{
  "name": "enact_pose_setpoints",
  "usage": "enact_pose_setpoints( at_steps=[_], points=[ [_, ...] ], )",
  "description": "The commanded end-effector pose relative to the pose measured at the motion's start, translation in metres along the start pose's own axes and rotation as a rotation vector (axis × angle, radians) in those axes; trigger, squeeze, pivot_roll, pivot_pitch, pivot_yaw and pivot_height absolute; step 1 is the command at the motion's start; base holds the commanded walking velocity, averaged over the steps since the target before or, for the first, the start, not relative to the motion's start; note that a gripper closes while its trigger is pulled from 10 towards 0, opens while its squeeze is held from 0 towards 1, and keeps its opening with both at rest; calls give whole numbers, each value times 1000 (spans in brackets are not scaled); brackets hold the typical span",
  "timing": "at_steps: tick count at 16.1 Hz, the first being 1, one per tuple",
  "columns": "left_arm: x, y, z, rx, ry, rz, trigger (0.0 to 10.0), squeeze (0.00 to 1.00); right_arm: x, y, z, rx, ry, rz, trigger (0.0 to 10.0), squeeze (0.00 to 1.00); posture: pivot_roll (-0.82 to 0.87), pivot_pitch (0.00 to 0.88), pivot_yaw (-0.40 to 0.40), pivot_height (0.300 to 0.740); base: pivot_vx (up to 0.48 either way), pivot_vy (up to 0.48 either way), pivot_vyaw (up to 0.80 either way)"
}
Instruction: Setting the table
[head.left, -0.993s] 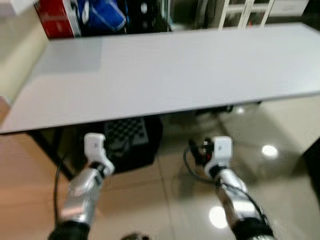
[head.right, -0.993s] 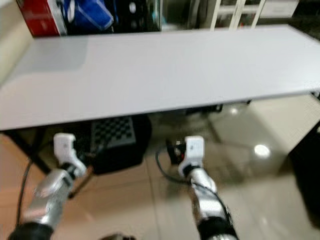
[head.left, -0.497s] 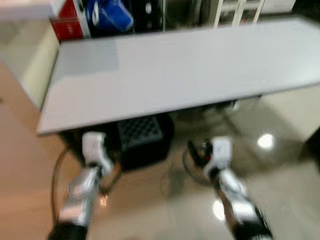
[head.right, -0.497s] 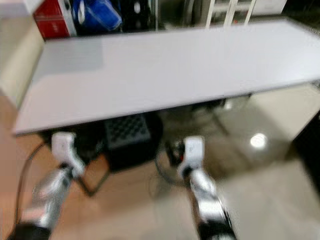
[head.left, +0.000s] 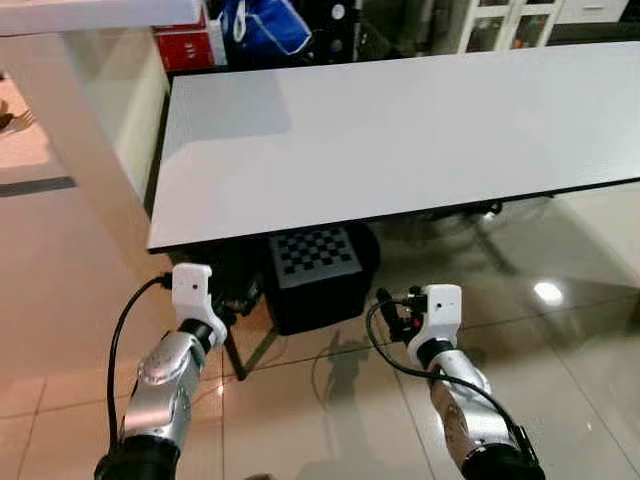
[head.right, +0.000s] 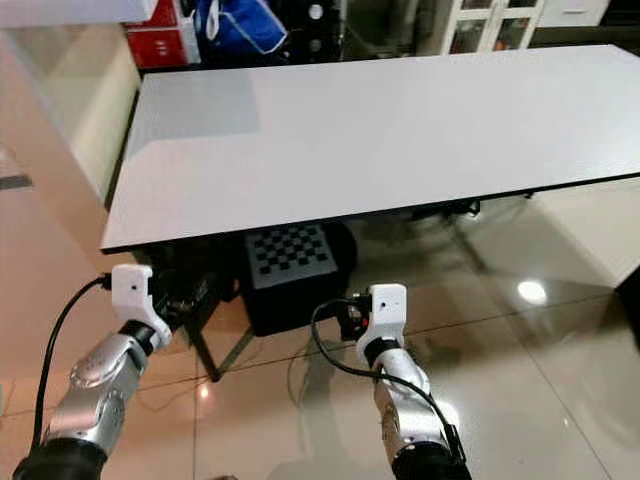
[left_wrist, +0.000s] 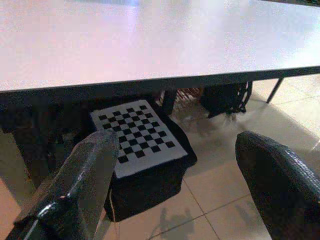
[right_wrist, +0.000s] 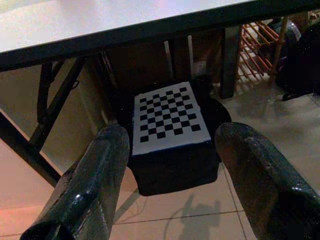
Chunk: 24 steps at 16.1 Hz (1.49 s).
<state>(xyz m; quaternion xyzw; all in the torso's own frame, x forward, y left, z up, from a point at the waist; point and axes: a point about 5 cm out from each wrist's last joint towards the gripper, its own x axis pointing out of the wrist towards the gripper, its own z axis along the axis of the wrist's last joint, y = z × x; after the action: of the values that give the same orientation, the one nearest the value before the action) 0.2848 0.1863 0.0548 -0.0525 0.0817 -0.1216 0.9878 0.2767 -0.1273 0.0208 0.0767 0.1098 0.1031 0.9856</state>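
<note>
Tabletop (head.left: 400, 120) lies bare ahead of me, nothing on it to set out yet. I hold the left gripper (left_wrist: 175, 185) and right gripper (right_wrist: 172, 185) low before its edge, fingers (left_wrist: 85, 180) spread on both and empty, aimed at the checkered box (head.left: 318, 270) beneath while I approach.

Silver arms, white wrists, black cables, jaws.

My head camera has swung left and sharpened: the table's (head.left: 400, 130) left end, a white counter (head.left: 90, 90) beside it and more floor (head.left: 60, 300) now show. Both arms hang as before.
</note>
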Motion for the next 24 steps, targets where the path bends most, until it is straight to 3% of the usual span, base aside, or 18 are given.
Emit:
enact_pose_setpoints(
  at_steps=[1,3,10,12,14,19,24],
  points=[
    [2,-1,3,24,-4,-7,10000,0,1,-2,4,-4,-13,-8,10000,0,18,0,47,740,0,0,0],
    [3,-2,3,17,0,-9,10000,0,0,-1,2,-4,-8,-7,10000,0,17,0,47,740,0,0,0],
    [6,-4,3,17,5,0,10000,0,-3,-2,0,-6,-5,-9,10000,0,7,0,50,740,0,480,0],
    [6,-6,3,68,12,-10,10000,0,-4,-1,-1,-6,-3,-8,10000,0,7,0,50,740,0,480,0],
    [6,-6,1,12,24,-1,10000,0,-4,-1,-1,-5,-1,-5,10000,0,8,0,50,740,0,480,0],
    [6,-6,0,3,28,5,10000,0,-5,0,-1,-7,0,-2,10000,0,9,0,48,740,0,480,0],
    [5,-4,-1,52,40,29,10000,0,-6,2,-3,-12,6,5,10000,0,9,0,48,740,0,287,0]
  ],
)
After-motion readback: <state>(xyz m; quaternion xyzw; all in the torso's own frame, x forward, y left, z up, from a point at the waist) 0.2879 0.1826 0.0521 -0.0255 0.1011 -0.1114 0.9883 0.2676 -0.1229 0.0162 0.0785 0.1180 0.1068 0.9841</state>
